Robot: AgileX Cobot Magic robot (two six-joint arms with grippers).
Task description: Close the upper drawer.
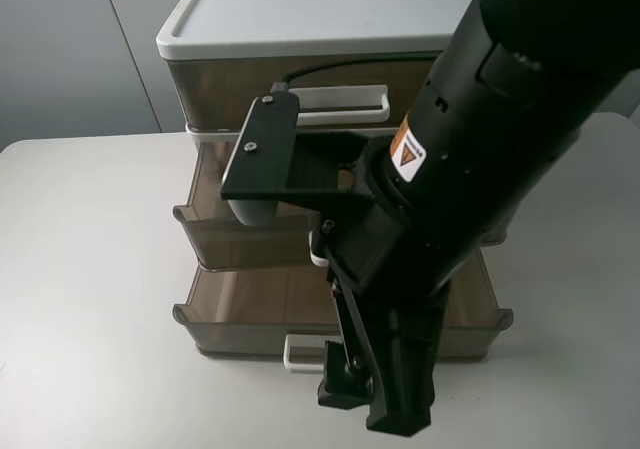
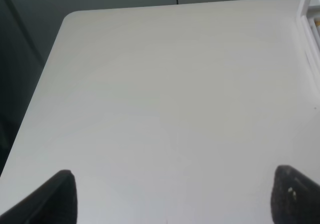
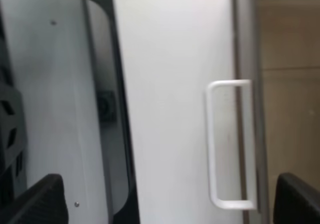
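Note:
The upper drawer [image 1: 235, 237], smoky brown with a white loop handle [image 1: 317, 256] mostly hidden behind my right arm, stands pulled partway out of the three-drawer unit [image 1: 320, 9]. My right gripper [image 1: 375, 404] hangs low in front of the unit, just right of the lowest drawer's white handle [image 1: 300, 354]. In the right wrist view it [image 3: 172, 199] is open and empty, and a white loop handle [image 3: 230, 144] on a brown drawer front lies between its fingertips [image 3: 45, 199]. My left gripper [image 2: 172, 199] is open and empty over the bare table [image 2: 165, 94].
The lowest drawer [image 1: 240, 319] is pulled out further than the upper one. The tall top drawer [image 1: 230, 84] under the white lid is shut. The table's far edge [image 2: 125, 9] and left corner show in the left wrist view, with a white frame [image 2: 310, 19] at one side.

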